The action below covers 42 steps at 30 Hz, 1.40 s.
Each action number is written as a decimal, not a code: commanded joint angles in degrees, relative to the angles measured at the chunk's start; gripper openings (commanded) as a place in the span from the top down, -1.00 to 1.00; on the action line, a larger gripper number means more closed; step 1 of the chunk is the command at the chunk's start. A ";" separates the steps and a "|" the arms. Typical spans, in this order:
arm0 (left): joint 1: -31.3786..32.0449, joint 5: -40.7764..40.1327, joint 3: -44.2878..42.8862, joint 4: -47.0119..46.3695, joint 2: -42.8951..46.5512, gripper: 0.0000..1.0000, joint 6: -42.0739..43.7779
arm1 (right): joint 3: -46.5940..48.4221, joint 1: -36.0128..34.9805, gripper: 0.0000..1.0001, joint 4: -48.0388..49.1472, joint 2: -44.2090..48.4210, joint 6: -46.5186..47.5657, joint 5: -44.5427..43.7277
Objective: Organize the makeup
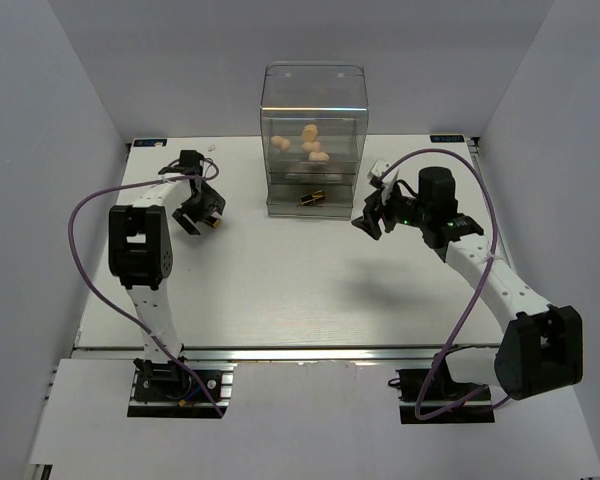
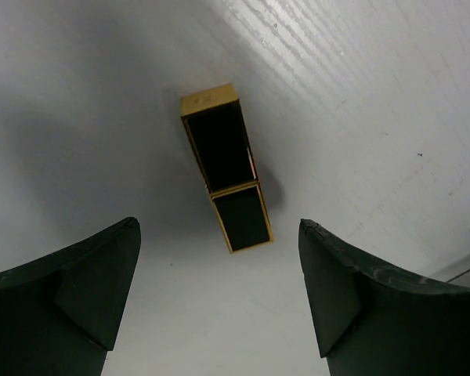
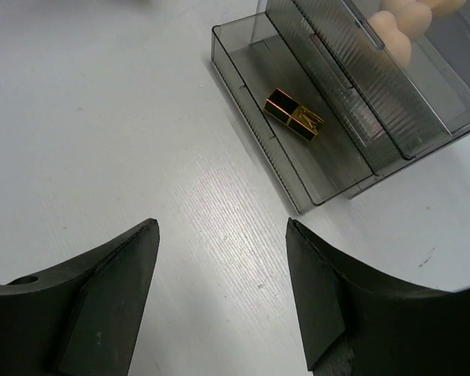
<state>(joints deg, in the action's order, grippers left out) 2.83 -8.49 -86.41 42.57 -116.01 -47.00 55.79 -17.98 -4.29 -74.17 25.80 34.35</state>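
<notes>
The white table carries the whole job. At its far side, between the two grippers, stands the tall clear drawer box. Its bottom drawer stands pulled out toward the arms, presumably so that small items can be dropped in from above.

The right gripper hangs above bare table with its fingers spread and nothing between them. The open drawer lies ahead of it and off to one side, near but not under it. It is still moving, clear of the box, which leaves the drawer mouth free.

The left gripper is also spread wide and tipped down at the table, with no contact yet that I can see.

At least five peach egg-shaped sponges sit bunched in an upper compartment of the box, off to the right of the left gripper. From the right wrist they show just beyond the open drawer.

One black-and-gold lipstick tube already lies flat in that drawer. The second lipstick tube lies flat on the table directly ahead of the left fingers, lined up with the gap between them — a likely pick, though its long axis runs away from the gripper. I cannot find the flat packets in any view.
</notes>
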 commanded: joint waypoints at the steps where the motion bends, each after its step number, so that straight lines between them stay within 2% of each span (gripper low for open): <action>1: -0.02 -1.62 -5.77 3.31 -1.23 -0.82 1.21 | -0.85 1.10 -0.42 2.62 2.45 -3.04 2.56; 5: -0.02 -2.58 -8.60 5.07 -5.54 -0.72 1.13 | -1.74 1.72 -0.43 3.24 3.07 -3.83 2.83; 8: -0.10 -2.94 -8.51 5.16 -6.25 -0.55 0.69 | -1.91 1.98 -0.42 3.33 3.24 -4.00 3.00; 9: -0.19 -2.76 -8.60 5.16 -6.51 -0.35 0.68 | -1.91 1.98 -0.42 3.33 3.24 -4.09 3.09; 11: -0.28 -1.97 -8.86 5.33 -7.12 -0.07 0.77 | -2.09 2.07 -0.42 3.42 3.42 -4.18 3.18; 12: -0.28 -1.62 -8.86 5.42 -7.22 0.35 0.95 | -2.18 2.16 -0.43 3.50 3.59 -4.36 3.18; 13: -0.28 -1.18 -9.04 5.77 -7.30 0.53 0.95 | -2.35 2.16 -0.43 3.68 3.77 -4.36 3.36; 15: -0.28 -0.56 -8.78 5.95 -7.04 0.82 1.12 | -2.70 2.24 -0.42 3.68 4.12 -4.53 3.44; 18: -0.28 1.28 -5.89 3.76 -3.72 0.96 1.47 | -3.14 2.24 -0.42 3.68 4.74 -4.53 3.53; 22: -0.28 8.30 1.32 -3.61 4.72 1.00 2.62 | -3.76 2.68 -0.43 3.68 6.40 -3.66 3.36; 23: -0.19 13.62 5.42 -8.33 6.74 1.00 2.79 | -3.85 2.77 -0.43 3.85 6.67 -3.65 3.44; 27: 1.30 24.01 17.37 -23.82 19.21 1.00 2.80 | -4.64 3.12 -0.44 6.14 7.46 -4.70 3.80; 30: 3.93 27.81 24.42 -32.70 27.83 1.00 3.41 | -4.38 3.30 -0.44 6.49 7.03 -5.67 4.23; 35: 9.28 28.62 31.91 -41.66 35.14 1.00 -1.76 | -3.23 3.47 -0.44 7.02 6.06 -7.52 4.32; 42: 15.62 25.02 35.53 -55.39 32.96 1.00 -19.06 | -2.88 4.18 -0.44 7.28 6.85 -8.93 3.71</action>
<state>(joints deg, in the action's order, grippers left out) 16.80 17.65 -51.05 -3.84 -82.00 -56.69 51.62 -14.37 0.21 -68.12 18.33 37.69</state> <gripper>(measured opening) 0.373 0.722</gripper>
